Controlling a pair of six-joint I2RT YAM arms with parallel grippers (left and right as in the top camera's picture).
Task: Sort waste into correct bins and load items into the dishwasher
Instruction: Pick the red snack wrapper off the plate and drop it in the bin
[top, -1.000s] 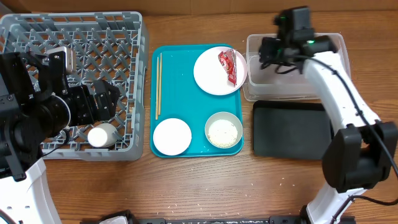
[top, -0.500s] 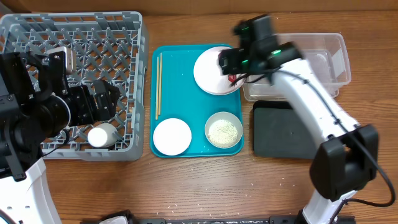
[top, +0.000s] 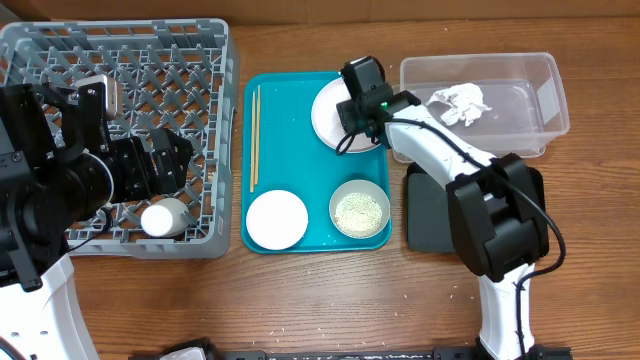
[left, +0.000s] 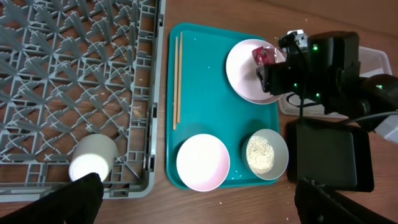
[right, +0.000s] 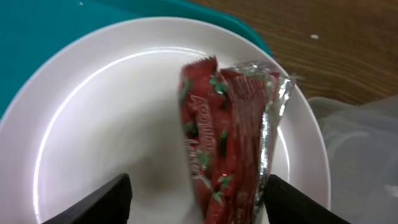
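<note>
**Overhead:** The right pincer (top: 355, 120) hangs over the white plate (top: 324, 112) near the bench's far edge, hiding what the plate carries.

**Left wrist:** The red wrapper (left: 262, 57) peeks out on the plate's far side, just beside that pincer. The left pincer (left: 199, 196) gapes empty toward the left edge.

**Right wrist:** The wrapper lies flat on the plate between the parted fingers (right: 102, 200), not yet gripped. It looks like light, crinkly, probably slippery film, best pinched across its middle.
</note>
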